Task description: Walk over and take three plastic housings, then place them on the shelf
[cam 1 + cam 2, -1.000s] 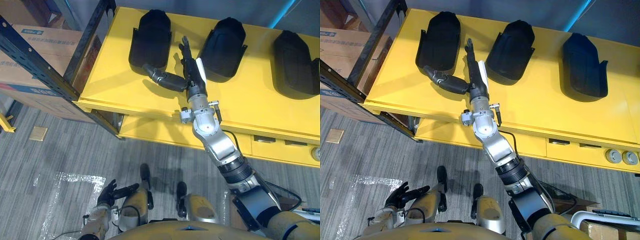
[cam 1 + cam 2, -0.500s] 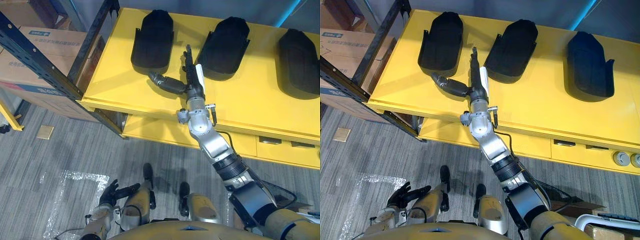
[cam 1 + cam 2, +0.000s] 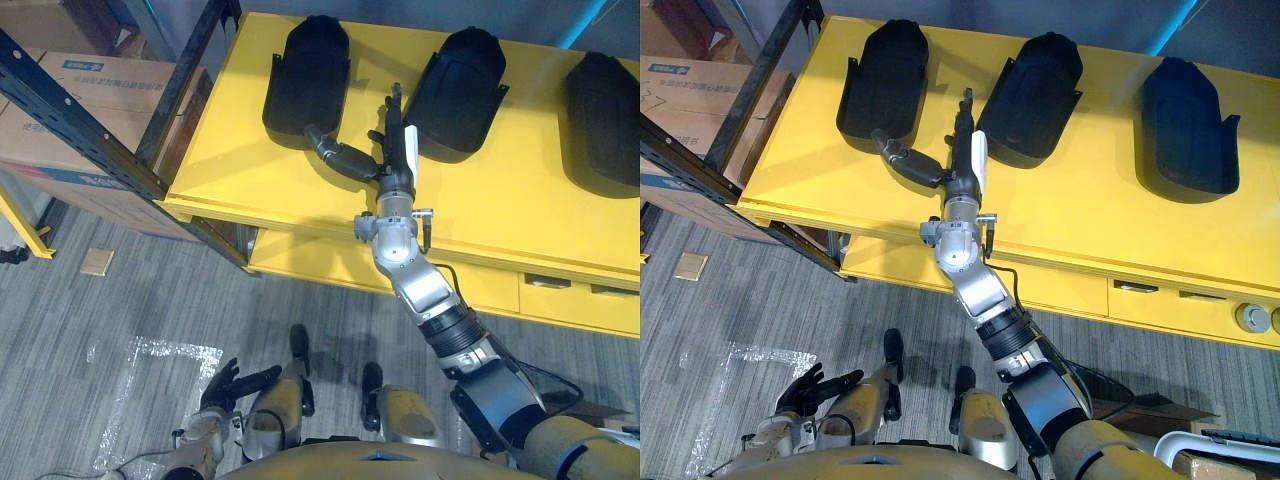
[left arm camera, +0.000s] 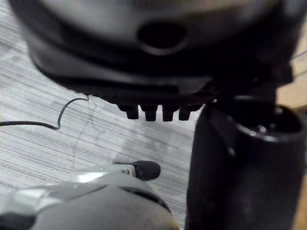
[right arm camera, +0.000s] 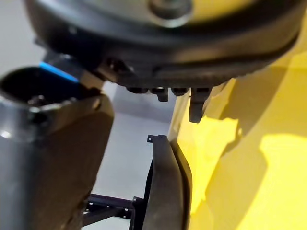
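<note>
Reaching over the yellow table [image 3: 250, 170], the right hand [image 3: 393, 150] still lies in the gap between the leftmost housing [image 3: 305, 72] and the middle housing [image 3: 462, 78], a little lower than half a second ago. Its fingers are straight and its thumb is spread toward the lower corner of the leftmost housing, near it or just touching; nothing is gripped. The whole scene has also shifted a little in the head views, so the camera has moved as well.

All three black plastic housings lie on the table in a row, well apart from one another, the third housing [image 3: 1188, 110] furthest to the robot's right. None is in a hand, and none can be seen on the dark metal rack [image 3: 95, 135] that stands at the robot's left beside cardboard boxes [image 3: 75, 110]. Judging by this, the picking up is what is in hand, with the leftmost housing the likely target, and carrying to the shelf is left for whichever housings are to go there.

Only the head views show the row of housings and the left hand [image 3: 228, 385], hanging low by the floor with fingers loosely spread and empty. From the right wrist, the thumb and short fingertips [image 5: 163, 93] show from close, with the dark curved edge of a housing [image 5: 168, 187] just past them against the yellow surface. From the left wrist, that hand's fingertips [image 4: 153, 113] show over grey floor [image 4: 48, 120].
</note>
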You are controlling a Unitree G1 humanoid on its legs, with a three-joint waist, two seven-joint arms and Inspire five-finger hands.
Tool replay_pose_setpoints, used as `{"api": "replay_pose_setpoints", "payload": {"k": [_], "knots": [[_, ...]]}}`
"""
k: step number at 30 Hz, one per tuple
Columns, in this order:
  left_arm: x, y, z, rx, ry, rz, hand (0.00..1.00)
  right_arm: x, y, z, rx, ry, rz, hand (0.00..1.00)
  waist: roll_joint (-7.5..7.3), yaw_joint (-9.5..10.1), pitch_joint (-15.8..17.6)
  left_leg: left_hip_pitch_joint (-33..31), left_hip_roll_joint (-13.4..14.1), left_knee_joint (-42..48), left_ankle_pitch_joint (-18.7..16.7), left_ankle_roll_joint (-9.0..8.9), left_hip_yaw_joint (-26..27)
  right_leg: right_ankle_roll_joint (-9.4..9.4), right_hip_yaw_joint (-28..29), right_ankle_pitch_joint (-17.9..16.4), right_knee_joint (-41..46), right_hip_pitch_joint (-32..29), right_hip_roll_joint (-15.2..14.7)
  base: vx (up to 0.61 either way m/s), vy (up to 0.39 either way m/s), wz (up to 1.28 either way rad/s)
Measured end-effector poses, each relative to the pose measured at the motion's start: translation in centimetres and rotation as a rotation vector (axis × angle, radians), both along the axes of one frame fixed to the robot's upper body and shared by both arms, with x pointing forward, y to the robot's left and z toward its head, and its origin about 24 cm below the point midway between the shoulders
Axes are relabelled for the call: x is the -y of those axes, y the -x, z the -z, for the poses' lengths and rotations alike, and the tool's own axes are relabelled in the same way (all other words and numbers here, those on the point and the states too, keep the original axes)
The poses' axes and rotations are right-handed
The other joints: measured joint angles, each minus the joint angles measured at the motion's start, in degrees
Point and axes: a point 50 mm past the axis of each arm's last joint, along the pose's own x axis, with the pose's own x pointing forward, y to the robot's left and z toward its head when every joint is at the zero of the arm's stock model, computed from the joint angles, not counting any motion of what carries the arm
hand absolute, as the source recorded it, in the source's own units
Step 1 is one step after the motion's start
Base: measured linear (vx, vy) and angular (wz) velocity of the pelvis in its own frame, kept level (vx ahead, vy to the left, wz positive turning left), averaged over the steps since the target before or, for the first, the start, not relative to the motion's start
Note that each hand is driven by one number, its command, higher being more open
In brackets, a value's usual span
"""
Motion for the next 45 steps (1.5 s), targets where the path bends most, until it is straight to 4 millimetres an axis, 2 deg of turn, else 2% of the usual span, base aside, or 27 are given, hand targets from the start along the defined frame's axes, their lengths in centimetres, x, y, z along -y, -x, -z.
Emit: {"api": "replay_pose_setpoints", "payload": {"k": [36, 45], "knots": [[0.0, -0.1, -0.1, 0.01, -0.003, 0.002, 1.0, 0.5, 0.0, 0.4, -0.009, -0.008, 0.031, 1.0, -0.34, 0.78, -0.11, 0.43, 0.11, 0.0, 0.07, 0.13, 0.91, 0.22, 0.86, 0.14, -0.4, 0.11, 0.02, 0.0, 0.0, -0.01], [-0.4, -0.1, -0.1, 0.009, -0.015, 0.002, 1.0, 1.0, 0.1, 0.8, -0.027, -0.017, 0.05, 1.0, -1.73, 1.3, -0.39, 0.74, 0.11, 0.0, 0.07, 0.14, 1.04, 0.37, 0.96, 0.26, -0.64, 0.43, 0.02, 0.0, 0.0, 0.0]]}}
